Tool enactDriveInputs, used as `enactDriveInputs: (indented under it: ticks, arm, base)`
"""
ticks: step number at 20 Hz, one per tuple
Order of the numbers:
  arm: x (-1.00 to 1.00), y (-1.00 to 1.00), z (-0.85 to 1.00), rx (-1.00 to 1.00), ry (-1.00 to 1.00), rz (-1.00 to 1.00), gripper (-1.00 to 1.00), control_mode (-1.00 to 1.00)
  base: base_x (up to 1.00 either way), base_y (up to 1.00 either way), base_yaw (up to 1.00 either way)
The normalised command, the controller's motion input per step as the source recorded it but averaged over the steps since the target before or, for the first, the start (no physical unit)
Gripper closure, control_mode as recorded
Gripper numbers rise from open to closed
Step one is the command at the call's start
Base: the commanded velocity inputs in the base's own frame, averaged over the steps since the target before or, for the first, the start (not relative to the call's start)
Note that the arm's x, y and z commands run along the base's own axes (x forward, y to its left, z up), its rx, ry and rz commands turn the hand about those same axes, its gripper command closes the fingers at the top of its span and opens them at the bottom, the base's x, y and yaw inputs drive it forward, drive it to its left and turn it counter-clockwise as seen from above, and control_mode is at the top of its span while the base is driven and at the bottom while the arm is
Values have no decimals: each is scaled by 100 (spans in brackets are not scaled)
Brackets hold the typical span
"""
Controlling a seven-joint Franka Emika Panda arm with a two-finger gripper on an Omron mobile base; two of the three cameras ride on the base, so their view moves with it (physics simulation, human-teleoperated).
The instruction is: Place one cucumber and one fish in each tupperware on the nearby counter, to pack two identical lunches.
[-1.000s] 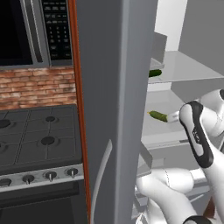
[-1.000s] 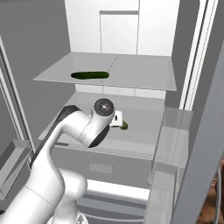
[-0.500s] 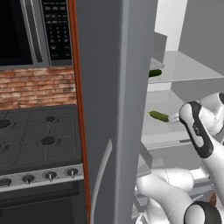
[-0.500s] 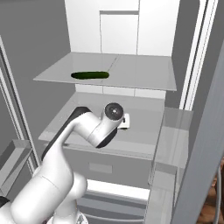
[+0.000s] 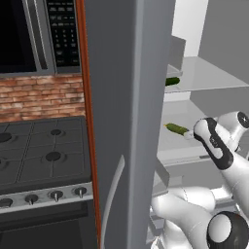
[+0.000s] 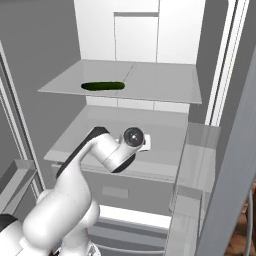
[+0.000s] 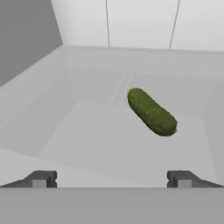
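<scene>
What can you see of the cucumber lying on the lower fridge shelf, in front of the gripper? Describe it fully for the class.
The cucumber is short, stubby and dark green, with a bumpy skin and a small yellowish tip at its far end. It lies flat on the pale grey lower shelf of the open fridge, slanted across it in the hand view. Nothing but the shelf touches it. The open gripper hangs short of it, fingertips apart.

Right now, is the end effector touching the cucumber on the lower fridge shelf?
Apart. In the hand view the end effector is open, its fingertips low in the picture, and bare shelf lies between them and the cucumber.
</scene>
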Motion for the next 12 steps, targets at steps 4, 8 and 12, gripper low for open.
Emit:
enactDriveInputs:
  ticks: [4,8,12]
  arm:
    - [19,-15,0,0,0,0,-100,-100]
    - [21,-22,0,-2,1,0,-100,-100]
    - [27,-20,0,-5,3,0,-100,-100]
  base:
    - [0,0,0]
    - [0,0,0]
    - [0,0,0]
